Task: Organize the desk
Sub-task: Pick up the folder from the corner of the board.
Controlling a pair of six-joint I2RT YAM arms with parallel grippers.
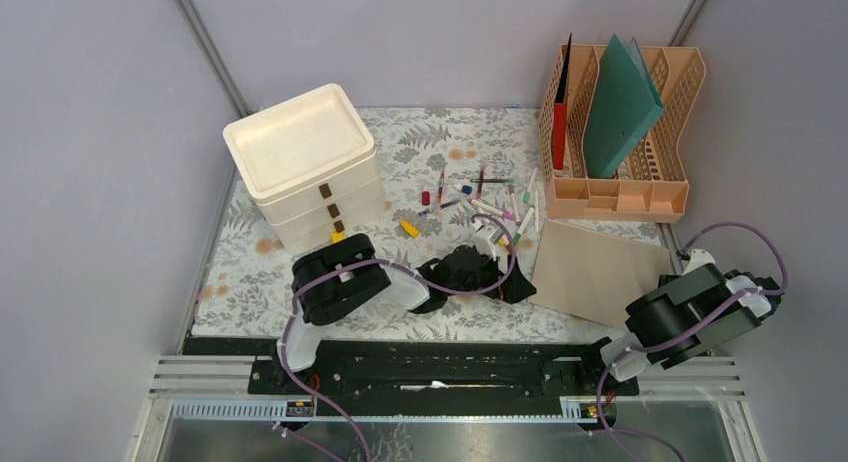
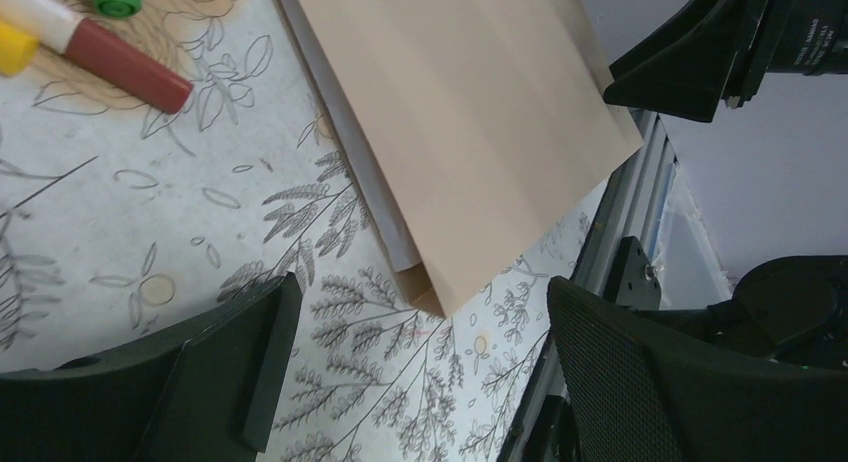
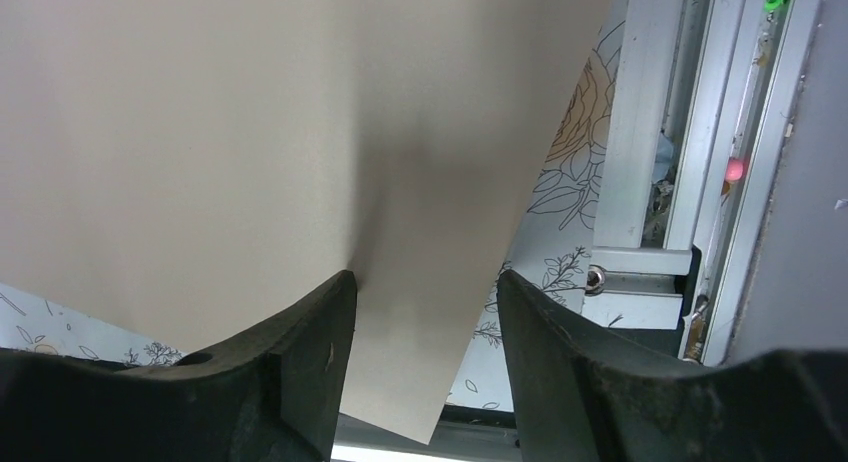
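- While its jaws stand parted with nothing between them, the right gripper (image 3: 420, 372) hangs over the near right corner of the tan folder (image 3: 250, 132). Its arm is tucked back and bent above the front rail (image 1: 440, 367). I judge that corner the easiest place to catch an edge.
- Left of the tan folder, the left gripper (image 2: 420, 382) stretches across, spread wide and empty, facing the folder's near left corner, perhaps to steady it.
- Under the tan folder lies the desk (image 1: 260, 282), its leafy cloth showing to the left and behind.
- Beyond the folder's far left corner, loose markers (image 1: 480, 197) lie scattered, unsorted.
- Behind the folder stands the file rack (image 1: 620, 197), holding a green folder (image 1: 620, 107) upright, so it is the tan one's likely home.
- Far left of the folder sit white drawers (image 1: 305, 167).
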